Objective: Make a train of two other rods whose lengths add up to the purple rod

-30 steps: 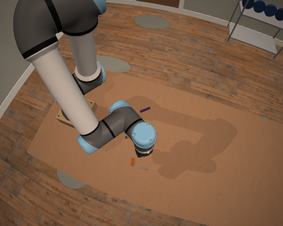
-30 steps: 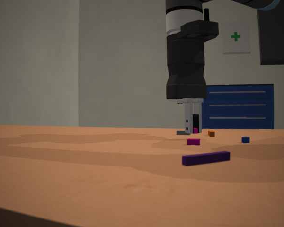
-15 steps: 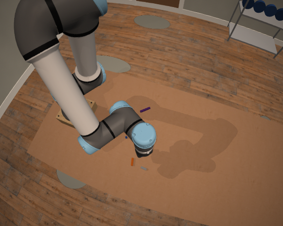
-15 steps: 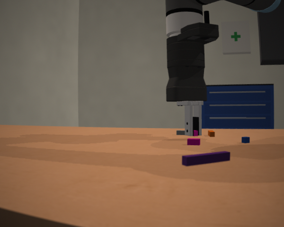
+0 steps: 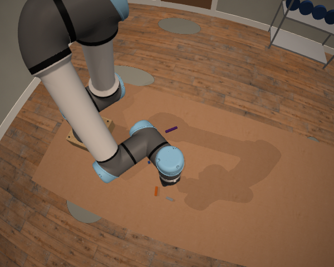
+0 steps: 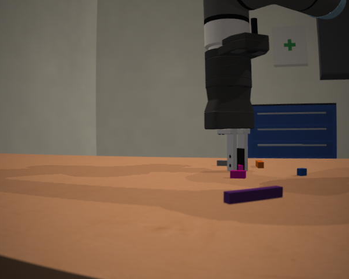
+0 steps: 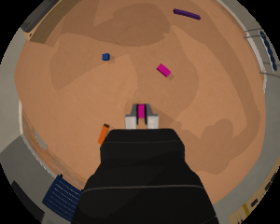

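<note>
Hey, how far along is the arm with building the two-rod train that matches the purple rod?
Done: nothing is joined yet. In hand: the gripper, jaws shut on a magenta rod, hangs low over the table. The orange rod, its likely partner, lies alone near the grey rod. Left: lay magenta end to end with orange, let go, keeping the second magenta rod apart.

The flat tan table top [image 5: 247, 218] carries a long purple rod [image 5: 171, 129] far behind the pincer, a loose magenta rod [image 7: 164, 70], a tiny blue cube [image 5: 148, 162], and orange [image 5: 156, 191] and grey [image 5: 169, 198] rods just before the pincer.
</note>
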Robot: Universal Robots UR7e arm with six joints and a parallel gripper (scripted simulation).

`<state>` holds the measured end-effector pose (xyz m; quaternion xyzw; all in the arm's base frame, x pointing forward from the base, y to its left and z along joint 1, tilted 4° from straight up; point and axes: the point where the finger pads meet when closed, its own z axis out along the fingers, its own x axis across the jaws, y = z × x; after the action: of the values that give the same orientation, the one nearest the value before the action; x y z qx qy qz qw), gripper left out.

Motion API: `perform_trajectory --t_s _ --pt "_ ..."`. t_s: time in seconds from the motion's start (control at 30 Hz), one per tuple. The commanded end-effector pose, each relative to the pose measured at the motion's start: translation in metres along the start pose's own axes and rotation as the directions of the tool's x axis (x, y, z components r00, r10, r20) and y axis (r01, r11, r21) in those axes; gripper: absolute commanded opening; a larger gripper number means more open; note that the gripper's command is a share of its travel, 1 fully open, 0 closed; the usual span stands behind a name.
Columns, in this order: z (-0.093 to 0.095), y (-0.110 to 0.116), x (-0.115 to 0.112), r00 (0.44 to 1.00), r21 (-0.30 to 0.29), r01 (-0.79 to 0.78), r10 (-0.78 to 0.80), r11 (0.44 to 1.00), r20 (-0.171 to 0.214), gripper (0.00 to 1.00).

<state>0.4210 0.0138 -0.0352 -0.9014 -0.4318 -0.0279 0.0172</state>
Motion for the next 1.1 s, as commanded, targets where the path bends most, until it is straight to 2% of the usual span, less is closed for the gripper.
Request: perform_trajectory --t_s 0.0,0.93,0.97,1.07 --pt "-0.0002 0.0005 0.0002 1.0 -0.002 0.0 0.0 1.0 -0.001 0.24" --pt "-0.0002 0.0005 0.0002 1.0 -0.002 0.0 0.0 1.0 -0.001 0.24" --pt "-0.0002 0.0005 0.0002 1.0 -0.002 0.0 0.0 1.0 -0.001 0.3" --pt "-0.0002 0.0005 0.0002 1.0 -0.002 0.0 0.0 1.0 -0.001 0.3"
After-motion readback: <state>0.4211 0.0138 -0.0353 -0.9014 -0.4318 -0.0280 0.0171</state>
